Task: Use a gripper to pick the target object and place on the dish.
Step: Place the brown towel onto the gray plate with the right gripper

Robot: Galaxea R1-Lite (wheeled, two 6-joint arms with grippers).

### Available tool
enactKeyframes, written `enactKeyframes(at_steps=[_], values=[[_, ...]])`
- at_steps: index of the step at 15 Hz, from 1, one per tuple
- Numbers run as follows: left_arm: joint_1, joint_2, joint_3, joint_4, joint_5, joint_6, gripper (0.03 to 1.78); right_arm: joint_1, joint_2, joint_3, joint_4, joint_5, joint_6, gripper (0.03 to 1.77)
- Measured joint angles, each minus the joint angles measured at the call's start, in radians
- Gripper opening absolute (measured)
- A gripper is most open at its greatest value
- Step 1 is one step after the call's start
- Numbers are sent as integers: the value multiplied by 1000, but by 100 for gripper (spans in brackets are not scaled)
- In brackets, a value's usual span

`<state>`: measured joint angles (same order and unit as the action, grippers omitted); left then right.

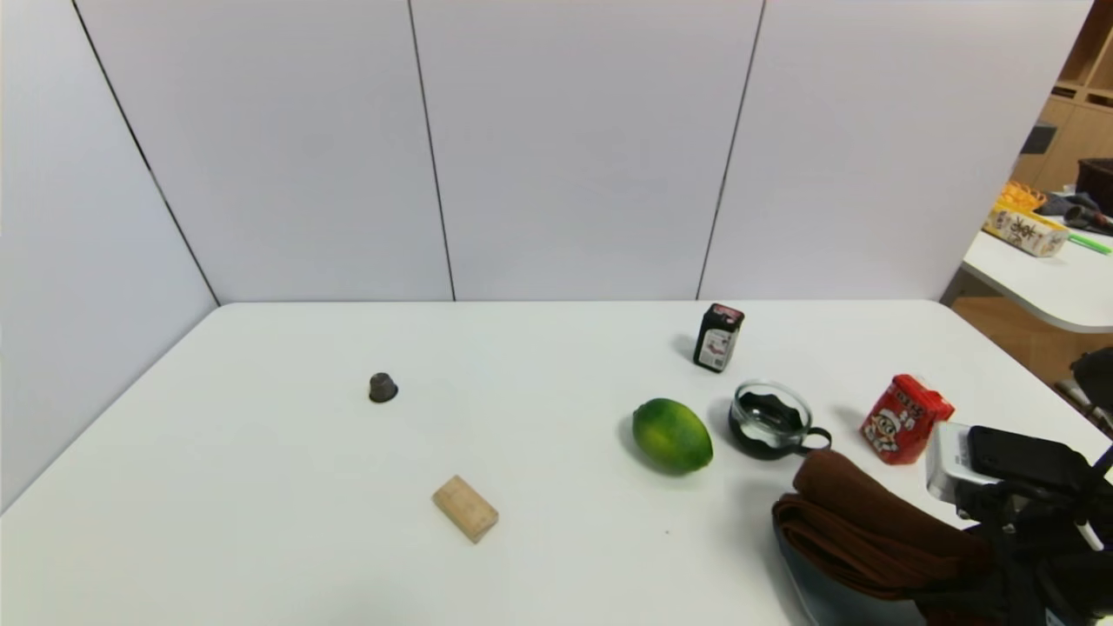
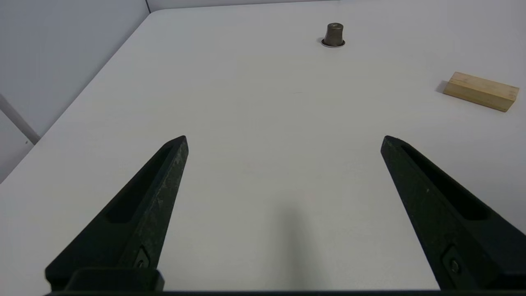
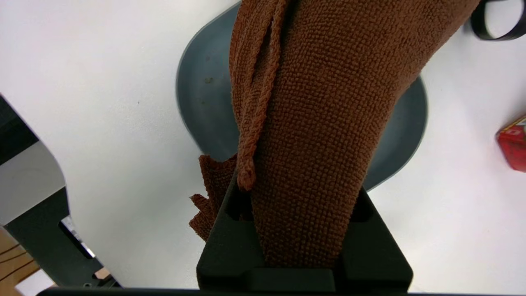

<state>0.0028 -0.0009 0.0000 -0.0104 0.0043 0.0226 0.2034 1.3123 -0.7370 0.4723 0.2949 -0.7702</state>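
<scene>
the right claw clamps the brown towel above the grey-blue dish, while the left claw hangs wide apart over the desk.

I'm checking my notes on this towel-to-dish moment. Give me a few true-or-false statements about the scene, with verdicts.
1. The right gripper is shut on the brown towel. True.
2. The towel hangs over the grey-blue dish. True.
3. The left gripper holds the wooden block. False: its jaws stand open and empty, with the block lying apart on the white table.
4. The green fruit lies on the dish. False: it rests on the table, beside the glass cup.
5. The red carton stands nearer the robot's right than the cup does. True.
</scene>
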Motion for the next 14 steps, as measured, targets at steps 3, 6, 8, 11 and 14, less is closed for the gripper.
enactKeyframes(at_steps=[3,6,8,11,14], values=[[0,0,0,0,0,0,169,-6,34,-9,-39,-4,4,38],[0,0,0,0,0,0,169,-15,57,-9,-40,-6,6,38],[0,0,0,0,0,0,169,-16,64,-2,-39,-4,6,38],[0,0,0,0,0,0,169,-17,69,3,-40,-6,6,77],[0,0,0,0,0,0,169,-17,70,-2,-40,-31,6,107]])
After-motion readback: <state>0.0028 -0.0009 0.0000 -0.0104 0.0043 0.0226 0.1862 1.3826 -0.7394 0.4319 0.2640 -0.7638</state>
